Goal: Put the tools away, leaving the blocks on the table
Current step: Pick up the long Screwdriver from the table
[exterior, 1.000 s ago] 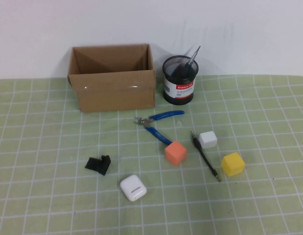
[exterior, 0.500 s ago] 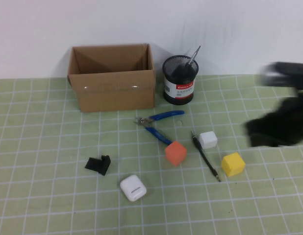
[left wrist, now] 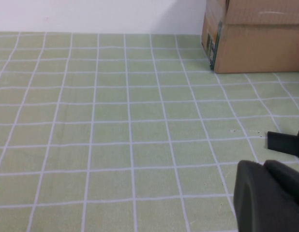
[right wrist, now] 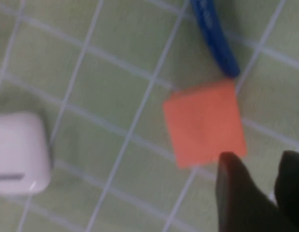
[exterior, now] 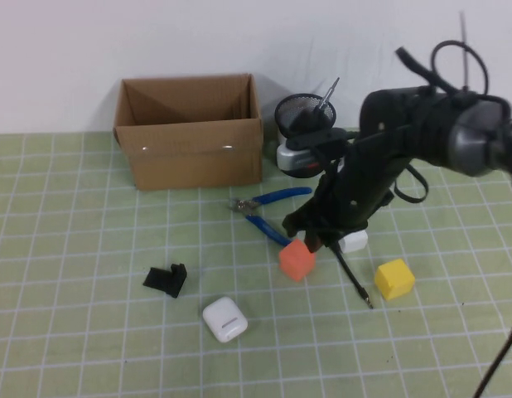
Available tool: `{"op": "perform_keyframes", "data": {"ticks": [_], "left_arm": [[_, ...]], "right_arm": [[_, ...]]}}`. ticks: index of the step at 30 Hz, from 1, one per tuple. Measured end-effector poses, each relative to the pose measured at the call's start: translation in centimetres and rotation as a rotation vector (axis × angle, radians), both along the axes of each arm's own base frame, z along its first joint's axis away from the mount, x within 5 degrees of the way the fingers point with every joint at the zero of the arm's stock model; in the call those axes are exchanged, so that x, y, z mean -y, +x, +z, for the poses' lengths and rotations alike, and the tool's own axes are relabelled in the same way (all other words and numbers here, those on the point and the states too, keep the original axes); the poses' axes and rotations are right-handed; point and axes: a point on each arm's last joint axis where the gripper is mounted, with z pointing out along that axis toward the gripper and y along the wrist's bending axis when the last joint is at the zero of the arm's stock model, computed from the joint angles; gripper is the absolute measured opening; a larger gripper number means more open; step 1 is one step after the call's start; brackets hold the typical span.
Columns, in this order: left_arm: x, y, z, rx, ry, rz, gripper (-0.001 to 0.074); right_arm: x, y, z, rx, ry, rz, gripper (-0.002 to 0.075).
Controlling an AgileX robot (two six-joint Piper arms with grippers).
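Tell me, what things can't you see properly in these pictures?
- Small white cube: high view, half hidden by right arm.
- Black mesh pen cup: high view, lower part covered by arm.
- Right gripper: right wrist view, blurred, cut by edge.
- Left gripper: left wrist view, corner only.

High view looks down across the table (exterior: 65, 332); right wrist hangs close over the shared orange cube (exterior: 297, 259).

**Arm blocks cup, cube and screwdriver**

The right arm (exterior: 380, 166) covers part of the mesh cup (exterior: 299, 116), much of the white cube (exterior: 354, 242) and the upper end of the thin screwdriver (exterior: 355, 283). The right gripper (right wrist: 258, 193) is cut off at the wrist picture's edge. The left gripper (left wrist: 268, 198) shows only as a dark corner piece.
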Motion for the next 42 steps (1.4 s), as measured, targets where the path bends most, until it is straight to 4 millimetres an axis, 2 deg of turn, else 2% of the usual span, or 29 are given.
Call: {"op": "perform_keyframes", "data": {"ticks": [6,10,14,24,31,33,38,40,42], "left_arm": [[0.0,0.0,0.0,0.0,0.0,0.0,-0.0003],[0.0,0.0,0.0,0.0,0.0,0.0,-0.0004],[0.0,0.0,0.0,0.0,0.0,0.0,-0.0003],[0.0,0.0,0.0,0.0,0.0,0.0,-0.0003],[0.0,0.0,0.0,0.0,0.0,0.0,-0.0003],[0.0,0.0,0.0,0.0,0.0,0.0,-0.0003],[0.0,0.0,0.0,0.0,0.0,0.0,-0.0004],[0.0,0.0,0.0,0.0,0.0,0.0,-0.0003],[0.0,0.0,0.0,0.0,0.0,0.0,-0.0003]], "right_arm": [[-0.2,1.3,-1.3,0.013,-0.043,-0.031,0.019],[0.4,2.0,-1.7,0.026,-0.055,-0.061,0.0194],[1.0,2.5,-3.0,0.012,-0.075,-0.076,0.0194],[0.9,3.2,-3.9,0.062,-0.09,-0.073,0.0194],[0.9,3.4,-5.6,0.04,-0.115,-0.067,0.0192],[0.9,3.4,-5.6,0.042,-0.116,-0.066,0.0174],[1.1,3.5,-5.6,0.049,-0.122,-0.066,0.0043],[1.1,3.3,-4.7,0.064,-0.113,-0.067,0.0038],[1.4,2.7,-2.6,0.118,-0.081,-0.079,0.0038]]}}
